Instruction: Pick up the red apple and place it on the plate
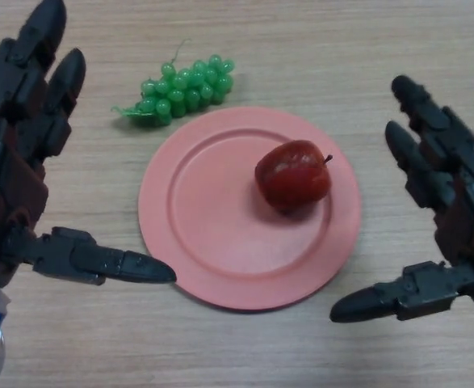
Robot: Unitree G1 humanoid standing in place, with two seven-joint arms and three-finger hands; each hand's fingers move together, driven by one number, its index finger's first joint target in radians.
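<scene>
The red apple (pixel 293 175) rests on the pink plate (pixel 212 242), right of the plate's middle, its stem pointing right. My left hand (pixel 14 162) hovers at the left edge of the view, open, its thumb reaching toward the plate's left rim. At the right edge my right hand (pixel 450 218) is open too, fingers straight and thumb pointing at the plate's lower right rim. Neither hand touches the apple or the plate.
A bunch of green grapes (pixel 180 89) lies on the wooden table (pixel 341 56) just beyond the plate's upper left rim.
</scene>
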